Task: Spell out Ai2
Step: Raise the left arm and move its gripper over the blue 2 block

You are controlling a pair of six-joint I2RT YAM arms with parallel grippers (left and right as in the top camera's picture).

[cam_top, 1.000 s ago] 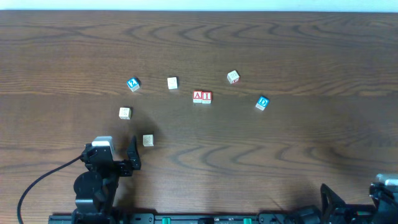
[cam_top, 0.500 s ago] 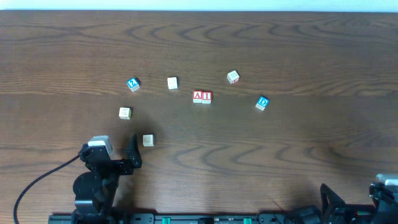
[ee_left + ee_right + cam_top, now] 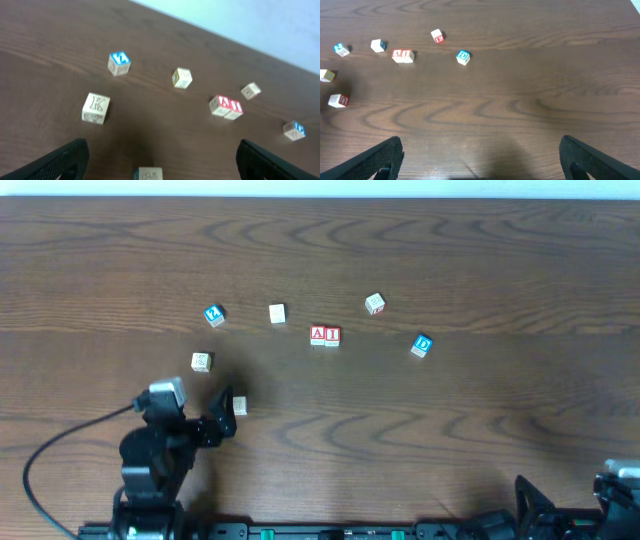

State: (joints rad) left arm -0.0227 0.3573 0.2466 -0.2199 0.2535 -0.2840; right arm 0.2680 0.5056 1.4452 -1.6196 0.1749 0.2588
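Overhead view: left gripper [image 3: 161, 158], jaws wide and empty, near a pale cube [image 3: 238, 406]; advise bypassing it, straddling the 2 cube [image 3: 213, 314] squarely, seating it flush beside the I cube [image 3: 332, 335]

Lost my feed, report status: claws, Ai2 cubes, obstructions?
Left claw, right claw open, empty. A cube, I cube touching; 2 cube apart, leftward. Pale cube sits between.
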